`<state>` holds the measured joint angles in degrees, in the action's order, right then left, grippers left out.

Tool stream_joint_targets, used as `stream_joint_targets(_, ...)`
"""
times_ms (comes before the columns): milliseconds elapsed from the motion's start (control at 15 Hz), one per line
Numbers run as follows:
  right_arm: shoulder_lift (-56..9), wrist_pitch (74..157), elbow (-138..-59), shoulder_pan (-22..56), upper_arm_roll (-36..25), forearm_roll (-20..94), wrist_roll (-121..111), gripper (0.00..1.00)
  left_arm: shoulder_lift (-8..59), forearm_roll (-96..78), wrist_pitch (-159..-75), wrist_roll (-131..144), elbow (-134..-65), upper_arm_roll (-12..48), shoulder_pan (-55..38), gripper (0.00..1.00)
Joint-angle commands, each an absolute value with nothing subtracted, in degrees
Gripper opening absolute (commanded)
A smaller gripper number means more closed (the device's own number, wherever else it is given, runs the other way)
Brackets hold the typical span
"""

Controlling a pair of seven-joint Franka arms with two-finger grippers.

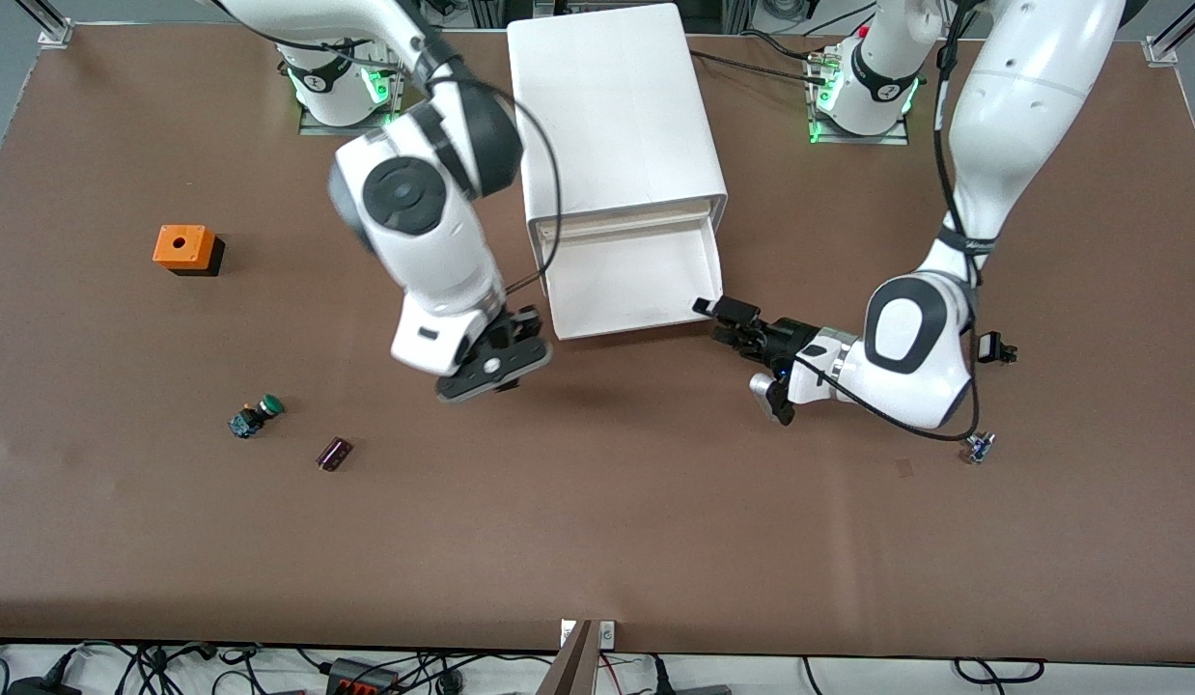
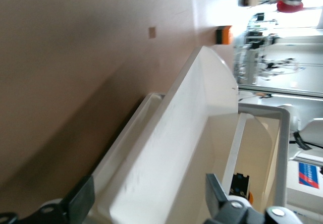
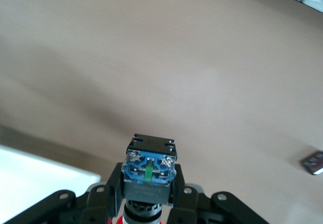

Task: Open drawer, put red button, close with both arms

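Note:
The white cabinet point(image 1: 612, 106) stands at the robots' edge of the table with its drawer point(image 1: 626, 280) pulled open toward the front camera. My left gripper point(image 1: 725, 317) is at the drawer's front corner toward the left arm's end. It is open, with its fingers point(image 2: 83, 199) on either side of the drawer's front wall point(image 2: 166, 158). My right gripper point(image 1: 496, 362) hangs over the table beside the drawer's front, toward the right arm's end. It is shut on the red button point(image 3: 149, 171), blue-and-black body toward the front camera, red cap toward the robots. The button is hidden in the front view.
An orange cube with a hole point(image 1: 185, 248), a green-capped button point(image 1: 255, 415) and a small dark part point(image 1: 334, 453) lie toward the right arm's end. A small blue part point(image 1: 979, 447) lies near the left arm's wrist.

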<state>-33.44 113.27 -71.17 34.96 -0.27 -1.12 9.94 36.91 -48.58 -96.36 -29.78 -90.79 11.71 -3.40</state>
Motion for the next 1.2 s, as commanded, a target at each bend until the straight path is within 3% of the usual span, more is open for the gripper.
stream_joint_targets(0, -33.8, 112.9, -69.1, 38.7, -1.1, -1.9, 15.0, 0.0, 32.2, -38.4, -91.3, -18.0, -88.8, 11.3, -1.8, 1.0)
stream_joint_targets(467, -36.8, 115.5, -69.4, 45.8, -1.0, -2.1, 21.3, 0.0, 29.4, 0.0, -79.5, -5.1, -76.4, 12.7, -2.7, 1.0)
stream_joint_targets(800, -39.7, 115.4, -69.6, 46.1, -0.7, 1.3, 24.3, 0.0, 32.2, 2.7, -80.1, -5.4, -66.8, 11.7, -3.1, 1.0)
stream_joint_targets(1133, -42.4, 113.8, -69.3, 48.2, -0.7, 1.3, 24.4, 0.0, 32.9, 3.2, -82.6, -5.4, -67.9, 11.6, -3.1, 1.0)
